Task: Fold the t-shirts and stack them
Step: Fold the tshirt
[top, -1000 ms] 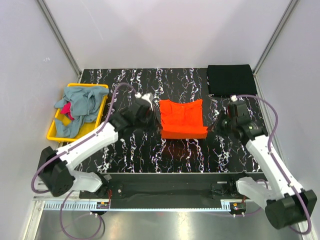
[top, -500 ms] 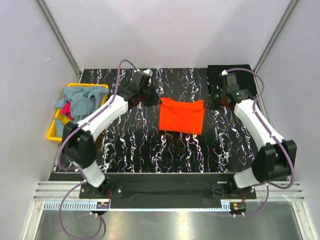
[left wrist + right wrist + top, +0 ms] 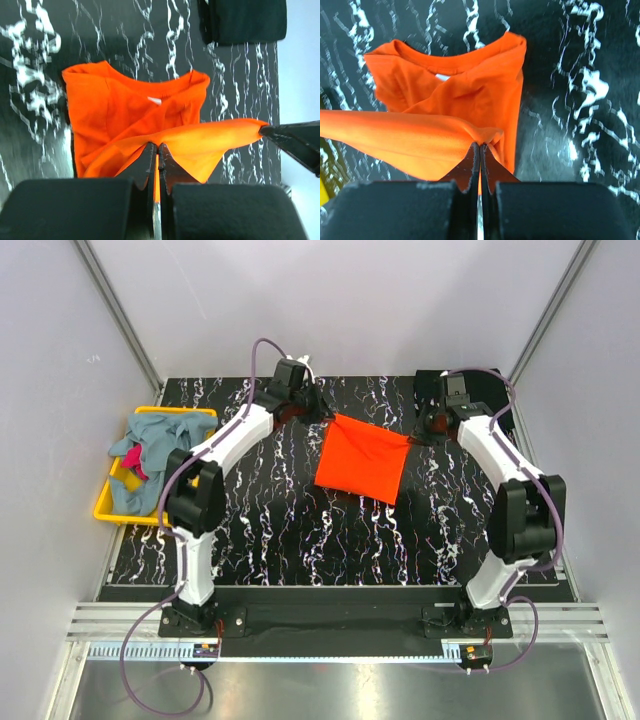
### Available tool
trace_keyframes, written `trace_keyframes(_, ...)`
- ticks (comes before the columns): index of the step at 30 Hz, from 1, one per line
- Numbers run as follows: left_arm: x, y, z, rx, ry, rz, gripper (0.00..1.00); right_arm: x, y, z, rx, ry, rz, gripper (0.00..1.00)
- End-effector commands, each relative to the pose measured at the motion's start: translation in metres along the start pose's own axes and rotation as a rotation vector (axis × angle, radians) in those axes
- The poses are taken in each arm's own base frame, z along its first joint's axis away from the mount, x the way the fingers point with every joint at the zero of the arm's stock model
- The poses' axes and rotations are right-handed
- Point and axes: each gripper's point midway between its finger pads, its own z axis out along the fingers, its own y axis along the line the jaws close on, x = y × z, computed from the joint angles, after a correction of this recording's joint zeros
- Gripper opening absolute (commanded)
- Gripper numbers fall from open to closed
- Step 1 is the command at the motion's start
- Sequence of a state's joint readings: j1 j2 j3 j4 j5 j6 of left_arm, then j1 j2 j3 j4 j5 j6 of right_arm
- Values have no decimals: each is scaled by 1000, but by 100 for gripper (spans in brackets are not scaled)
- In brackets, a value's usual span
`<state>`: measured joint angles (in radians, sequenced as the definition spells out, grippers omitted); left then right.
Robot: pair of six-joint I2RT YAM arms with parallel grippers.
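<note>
Over the far half of the black, white-veined table [image 3: 250, 530], a bright orange cloth t-shirt [image 3: 362, 462] is held stretched. The left pincer [image 3: 156, 146] is clamped on its eleven-o'clock corner, the right pincer [image 3: 480, 146] on its three-o'clock corner, and the body hangs towards six.

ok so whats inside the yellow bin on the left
A crumpled heap of grey-blue shirts fills the yellow bin, with a bit of magenta cloth poking out. Whatever lies beneath the heap is covered, so the number of shirts cannot be told.
</note>
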<state>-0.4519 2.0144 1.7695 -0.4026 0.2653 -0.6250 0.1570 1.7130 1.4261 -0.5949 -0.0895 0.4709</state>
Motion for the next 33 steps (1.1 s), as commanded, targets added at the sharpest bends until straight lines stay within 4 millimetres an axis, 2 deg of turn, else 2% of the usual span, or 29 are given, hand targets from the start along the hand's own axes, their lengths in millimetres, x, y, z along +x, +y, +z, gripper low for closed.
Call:
trace_keyframes(1, -39, -15, 9, 96, -85, 47, 0, -31, -4, 15, 21, -71, -16, 1)
trace_keyframes(2, -35, -6, 23, 87, -66, 42, 0, -37, -3, 18, 20, -83, -14, 2)
trace_keyframes(3, -45, -5, 25, 93, -82, 37, 0, -40, -4, 22, 24, -85, -19, 2)
trace_keyframes(4, -47, -5, 30, 114, -76, 31, 0, -38, -9, 33, 41, -69, -13, 2)
trace_keyframes(5, -45, 6, 43, 117, -62, 14, 0, -45, -9, 35, 44, -81, -6, 2)
trace_keyframes(7, -56, -1, 51, 175, -79, 27, 3, -46, -17, 48, 79, -77, 19, 2)
trace_keyframes(8, -52, 6, 65, 185, -68, 25, 10, -49, -17, 50, 81, -79, 29, 2)
trace_keyframes(10, -62, 2, 73, 227, -90, 38, 22, -52, -28, 62, 125, -85, 54, 12)
trace_keyframes(11, -64, 8, 83, 240, -91, 27, 32, -60, -35, 64, 166, -117, 71, 19)
trace_keyframes(13, -70, 5, 86, 296, -98, 19, 40, -65, -44, 73, 192, -125, 75, 21)
trace_keyframes(15, -73, 7, 85, 344, -84, 1, 46, -72, -39, 75, 142, -109, 66, 24)
trace_keyframes(16, -71, 8, 83, 349, -70, 0, 47, -73, -40, 72, 131, -103, 70, 32)
trace_keyframes(18, -69, 15, 75, 310, -68, 30, 47, -65, -42, 66, 129, -88, 70, 43)
trace_keyframes(19, -65, 23, 74, 265, -61, 31, 47, -66, -39, 55, 117, -100, 67, 47)
trace_keyframes(20, -69, 20, 61, 250, -80, 48, 47, -50, -39, 55, 92, -52, 68, 48)
trace_keyframes(21, -53, 34, 63, 205, -53, 45, 47, -38, -31, 53, 33, -8, 58, 49)
trace_keyframes(22, -46, 47, 61, 142, -36, 30, 47, -33, -25, 45, 0, 3, 51, 49)
trace_keyframes(23, -45, 47, 53, 125, -37, 50, 47, -15, -30, 47, -7, 47, 50, 51)
trace_keyframes(24, -30, 55, 54, 105, -3, 45, 47, -8, -25, 45, -48, 71, 25, 53)
trace_keyframes(26, -18, 55, 50, 116, 27, 68, 47, 1, -26, 45, -68, 86, -4, 55)
trace_keyframes(28, 2, 60, 53, 113, 74, 79, 45, 8, -22, 47, -107, 114, -16, 55)
trace_keyframes(29, 20, 66, 53, 93, 111, 76, 44, 20, -12, 45, -178, 163, -14, 55)
trace_keyframes(31, 39, 73, 52, 60, 137, 68, 44, 32, -3, 40, -244, 194, -4, 55)
trace_keyframes(32, 46, 68, 47, 57, 143, 84, 44, 48, -8, 40, -250, 227, 10, 56)
trace_keyframes(33, 63, 76, 45, 30, 170, 77, 44, 55, -7, 39, -260, 241, 22, 55)
